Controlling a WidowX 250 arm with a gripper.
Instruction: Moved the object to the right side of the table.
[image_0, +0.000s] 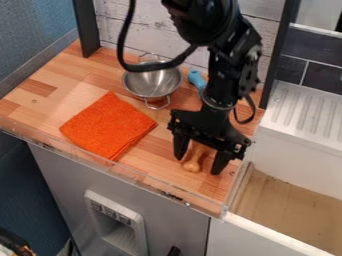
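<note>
Got wooden tabletop (50, 90) under the orange cloth (108, 125), plank wall (150, 27) behind it, white sink (294, 155) to its right, plus a released end effector (198, 165) nearby.

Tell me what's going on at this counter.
A black robot arm has its open tool low over the right part of the wooden counter. A tan, drumstick-shaped thing lies between its parted fingers, seemingly not clamped. To the left in the view are an orange cloth and a metal bowl; a blue thing lies behind the arm.
</note>
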